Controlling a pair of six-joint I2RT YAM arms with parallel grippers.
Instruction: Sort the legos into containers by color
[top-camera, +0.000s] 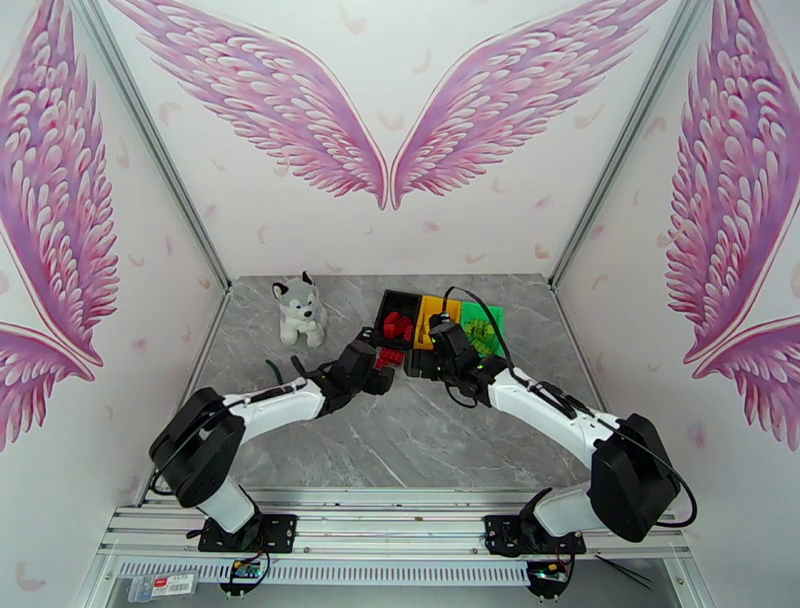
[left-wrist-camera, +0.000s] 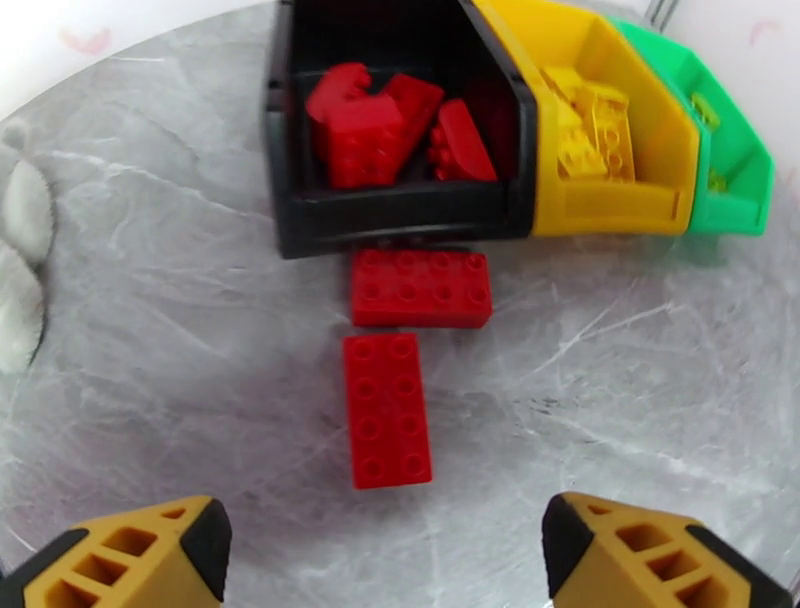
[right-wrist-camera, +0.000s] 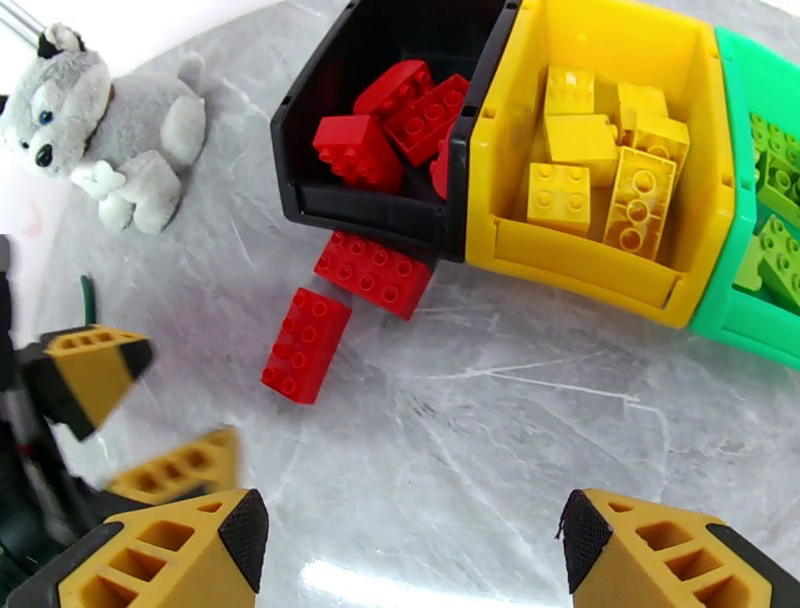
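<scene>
Left gripper (left-wrist-camera: 385, 540): jaws apart, empty, hovering just short of the near red brick (left-wrist-camera: 387, 410).
Right gripper (right-wrist-camera: 415, 530): jaws apart, holding nothing.
Loose legos: two on the table; the far red brick (left-wrist-camera: 420, 288) lies crosswise against the black bin (left-wrist-camera: 400, 215).
Next move: I'd advance over the near brick, pinch its long sides, and lift straight up so its neighbour stays put.
</scene>
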